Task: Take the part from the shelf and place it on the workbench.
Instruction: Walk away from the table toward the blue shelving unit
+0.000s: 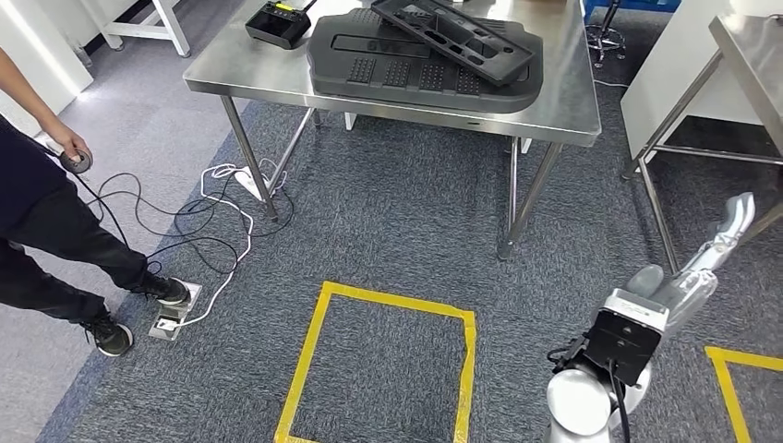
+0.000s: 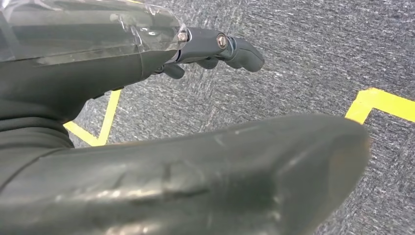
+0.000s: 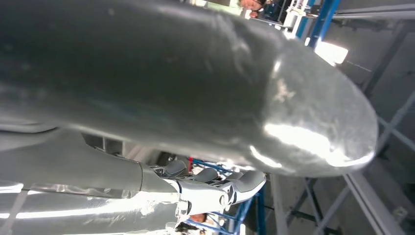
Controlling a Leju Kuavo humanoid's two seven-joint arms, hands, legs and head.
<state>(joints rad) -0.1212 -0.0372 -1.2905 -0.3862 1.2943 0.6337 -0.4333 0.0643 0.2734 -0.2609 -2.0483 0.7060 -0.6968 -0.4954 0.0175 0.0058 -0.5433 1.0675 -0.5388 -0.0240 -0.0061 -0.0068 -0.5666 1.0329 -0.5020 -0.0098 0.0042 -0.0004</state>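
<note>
Judging from how things lie, black moulded parts (image 1: 425,60) are already stacked on the steel worktop (image 1: 572,106), while no shelf can be made out, so the step in hand is taken to be getting to the shelf for a part. Both hands should be kept free and uncurled until a part is squarely in front, and the cables (image 1: 198,217) on the carpet near the person (image 1: 42,231) should be given a wide berth.

The left hand (image 2: 195,98) is seen with its fingers apart and nothing in it, above the carpet and yellow floor tape (image 2: 379,103). The right hand (image 3: 205,122) likewise holds nothing, fingers loosely extended.

Much is masked by each thumb close to its wrist camera. Whether the parts on the worktop are the task's own cannot be told. The black controller (image 1: 277,20) is cut off at the frame edge.
</note>
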